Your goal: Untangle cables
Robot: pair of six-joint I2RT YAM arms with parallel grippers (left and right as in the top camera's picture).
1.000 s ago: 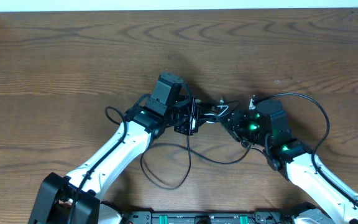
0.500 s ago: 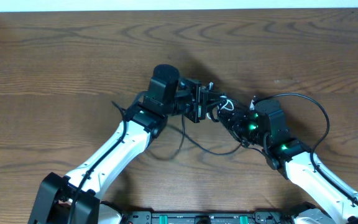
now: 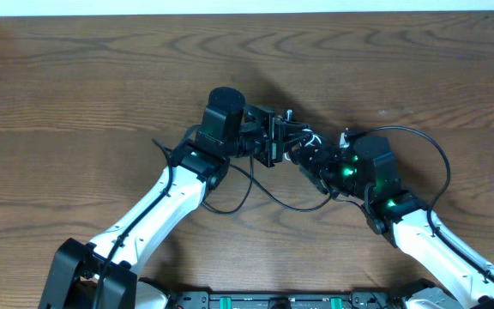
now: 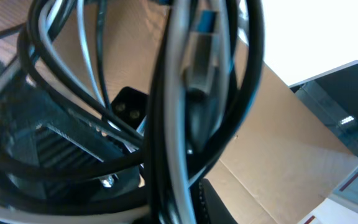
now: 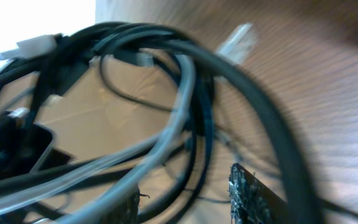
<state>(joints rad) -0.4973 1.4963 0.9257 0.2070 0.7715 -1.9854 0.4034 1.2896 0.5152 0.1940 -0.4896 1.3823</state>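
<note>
Left arm (image 3: 165,202): white, reaches from the near left corner of the counter (image 3: 101,77) towards its middle.
Right arm (image 3: 436,245): white, comes in from the near right corner; green lights glow on its black wrist.
Cables (image 3: 301,146): a knotted bunch, mostly black, held up between the two sets of fingers at the middle of the counter. On the near side, black strands sag from it in a slack curve between the arms.
Left fingers (image 3: 274,142): closed tight on the cables. Its own camera is filled with black and pale strands, so the tips themselves are hidden.
Right fingers (image 3: 309,161): partly apart, just on the near side of the left ones. In the wrist view the two fingertips (image 5: 253,190) stand with a gap, and strands cross beyond them without being pinched.
White cable (image 5: 166,143): one pale cord threaded through the black loops (it looks grey up close).
Plug (image 5: 238,38): small and clear, sticking out of the far side of the bunch.
Far edge: bare brown wood runs to a white strip.
</note>
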